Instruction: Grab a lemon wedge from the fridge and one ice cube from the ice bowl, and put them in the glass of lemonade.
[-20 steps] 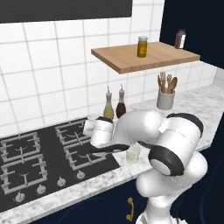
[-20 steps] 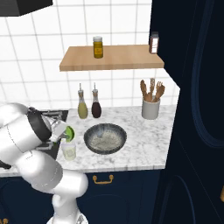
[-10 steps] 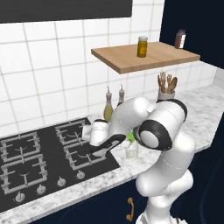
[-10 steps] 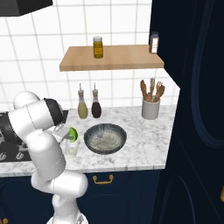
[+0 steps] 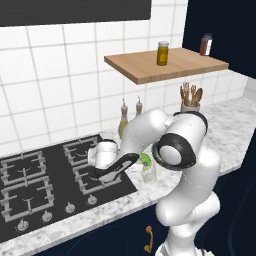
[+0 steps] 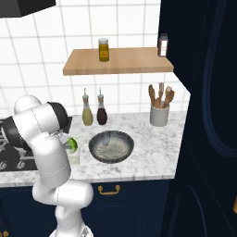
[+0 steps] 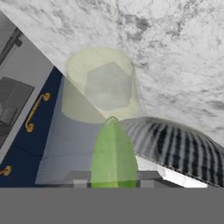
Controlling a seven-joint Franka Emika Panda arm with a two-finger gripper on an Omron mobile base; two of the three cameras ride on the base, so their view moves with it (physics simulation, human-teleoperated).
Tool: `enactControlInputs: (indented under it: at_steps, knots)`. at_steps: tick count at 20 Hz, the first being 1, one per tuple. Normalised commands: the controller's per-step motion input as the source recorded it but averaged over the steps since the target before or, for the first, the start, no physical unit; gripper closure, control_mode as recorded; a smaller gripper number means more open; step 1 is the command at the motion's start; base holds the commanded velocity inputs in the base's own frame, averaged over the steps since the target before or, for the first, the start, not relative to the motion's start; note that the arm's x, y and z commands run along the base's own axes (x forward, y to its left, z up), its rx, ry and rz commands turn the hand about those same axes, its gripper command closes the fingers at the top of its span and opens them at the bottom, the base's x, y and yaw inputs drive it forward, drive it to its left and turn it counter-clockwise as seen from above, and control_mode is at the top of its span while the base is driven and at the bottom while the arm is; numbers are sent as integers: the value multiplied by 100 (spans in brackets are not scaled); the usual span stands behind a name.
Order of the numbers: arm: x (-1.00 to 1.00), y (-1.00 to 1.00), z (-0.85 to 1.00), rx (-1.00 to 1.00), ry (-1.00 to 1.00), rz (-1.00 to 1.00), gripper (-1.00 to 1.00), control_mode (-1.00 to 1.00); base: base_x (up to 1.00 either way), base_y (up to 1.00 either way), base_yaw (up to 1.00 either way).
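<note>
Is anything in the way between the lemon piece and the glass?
Nothing visible. In the hand view the lemon wedge sits between the fingertips, already up against the glass, with no gap between them. An ice cube already lies inside.

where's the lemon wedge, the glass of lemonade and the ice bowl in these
lemon wedge (image 7: 113, 155): hand view, on its green flat face.
glass of lemonade (image 7: 83, 70): hand view, on its pale rim.
ice bowl (image 6: 111, 146): right base view, on its speckled inside.
</note>
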Motion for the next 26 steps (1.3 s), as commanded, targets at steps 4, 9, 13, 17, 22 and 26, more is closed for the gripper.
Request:
enactControlInputs:
  at_steps: [4,9,13,17,22,26]
  knots:
    - [-35,0,29,0,-1,0,-100,-100,0,0,0]
    - [-60,-2,81,0,-10,0,-100,-100,0,0,0]
    - [-96,0,95,0,-19,0,-100,-100,0,0,0]
    - [-98,6,82,0,-29,-1,-100,-100,0,0,0]
    - [-84,25,70,20,-41,-15,-100,-100,0,0,0]
    - [-50,67,55,12,-27,-5,-100,-100,0,0,0]
